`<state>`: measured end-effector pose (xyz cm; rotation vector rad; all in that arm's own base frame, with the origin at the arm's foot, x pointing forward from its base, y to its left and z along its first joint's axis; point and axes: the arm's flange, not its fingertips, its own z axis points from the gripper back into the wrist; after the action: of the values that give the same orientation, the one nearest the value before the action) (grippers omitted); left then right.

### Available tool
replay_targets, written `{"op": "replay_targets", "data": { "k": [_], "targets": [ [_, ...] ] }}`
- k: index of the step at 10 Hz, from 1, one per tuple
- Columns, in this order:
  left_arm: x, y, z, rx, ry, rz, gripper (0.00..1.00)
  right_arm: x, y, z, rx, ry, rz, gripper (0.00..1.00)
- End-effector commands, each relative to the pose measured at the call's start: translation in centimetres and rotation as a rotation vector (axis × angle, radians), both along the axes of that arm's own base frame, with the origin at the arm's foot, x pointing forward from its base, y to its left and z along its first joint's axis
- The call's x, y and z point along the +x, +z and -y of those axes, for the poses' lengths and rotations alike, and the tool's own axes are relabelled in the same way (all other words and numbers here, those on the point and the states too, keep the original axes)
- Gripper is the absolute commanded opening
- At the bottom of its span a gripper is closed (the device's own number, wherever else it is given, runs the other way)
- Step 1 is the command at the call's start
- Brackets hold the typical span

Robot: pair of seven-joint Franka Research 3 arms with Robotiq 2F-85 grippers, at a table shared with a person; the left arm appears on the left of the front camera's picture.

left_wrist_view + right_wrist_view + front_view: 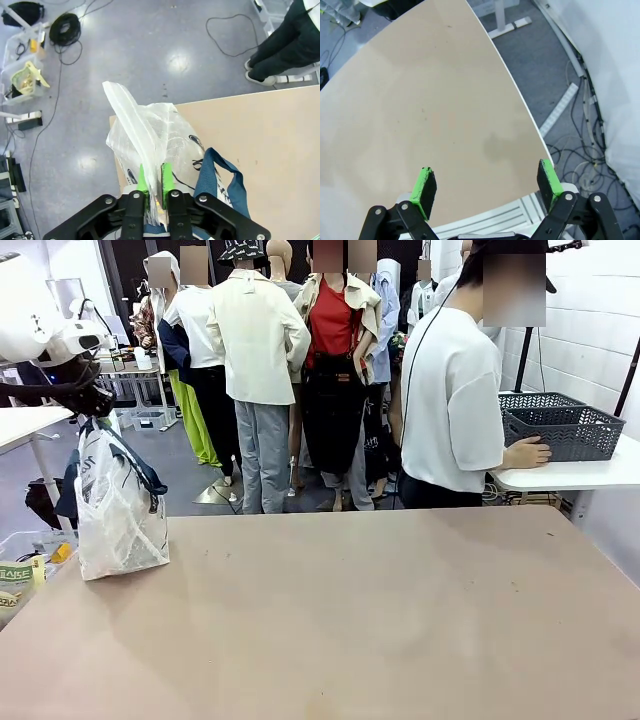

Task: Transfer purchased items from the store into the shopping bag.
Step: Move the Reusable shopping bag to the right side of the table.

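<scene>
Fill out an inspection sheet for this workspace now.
Surface: tan table, bare across the middle.
Job's things: shopping bag stands at the table's left edge, top bunched; purchased items cannot be made out.
Clutter: dark grey basket on a white side table, the person's hand on it.
Claws: left claw pinches the bag's plastic; right claw open, holding nothing, above the table edge.
Cables: loose cables on the floor.
Surroundings: person standing at the far side.
</scene>
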<state>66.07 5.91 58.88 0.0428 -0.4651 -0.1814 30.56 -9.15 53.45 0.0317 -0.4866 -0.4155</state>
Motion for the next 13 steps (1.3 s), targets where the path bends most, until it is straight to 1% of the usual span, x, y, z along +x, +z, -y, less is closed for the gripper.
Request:
{"op": "replay_targets", "data": {
  "k": [1, 2, 3, 4, 6, 8, 9, 10, 11, 12, 13],
  "targets": [
    [0.5, 1.3, -0.2, 0.017, -0.028, 0.024, 0.58, -0.3, -0.2, 0.1, -0.009, 0.005, -0.014, 1.00],
    [0.6, 1.5, -0.2, 0.012, -0.036, 0.031, 0.77, -0.3, -0.2, 0.1, -0.009, 0.005, -0.014, 1.00],
    [0.6, 1.8, -0.3, -0.012, -0.054, 0.045, 0.95, -0.3, -0.2, 0.1, -0.009, 0.005, -0.014, 1.00],
    [0.5, 2.1, 0.0, -0.017, -0.083, 0.080, 1.00, -0.3, -0.2, 0.1, -0.009, 0.005, -0.014, 1.00],
    [0.9, 2.7, 0.9, -0.032, -0.109, 0.102, 1.00, -0.3, -0.2, 0.1, -0.009, 0.005, -0.014, 1.00],
    [0.3, 3.8, 3.8, -0.076, -0.208, 0.155, 1.00, -0.3, -0.2, 0.1, -0.009, 0.005, -0.014, 1.00],
    [-0.7, 4.2, 7.1, -0.127, -0.343, 0.197, 1.00, -0.3, -0.2, 0.1, -0.009, 0.005, -0.014, 1.00],
    [-1.6, 4.1, 9.9, -0.161, -0.460, 0.199, 1.00, -0.3, -0.2, 0.1, -0.009, 0.005, -0.014, 1.00],
    [-2.2, 3.6, 12.3, -0.176, -0.534, 0.190, 1.00, -0.3, -0.2, 0.1, -0.009, 0.005, -0.014, 1.00],
    [-2.6, 2.7, 14.1, -0.223, -0.622, 0.170, 1.00, -0.3, -0.2, 0.1, -0.009, 0.005, -0.014, 1.00],
    [-2.9, 1.0, 16.1, -0.230, -0.684, 0.128, 1.00, -0.3, -0.2, 0.1, -0.009, 0.005, -0.014, 1.00]
  ]
}}
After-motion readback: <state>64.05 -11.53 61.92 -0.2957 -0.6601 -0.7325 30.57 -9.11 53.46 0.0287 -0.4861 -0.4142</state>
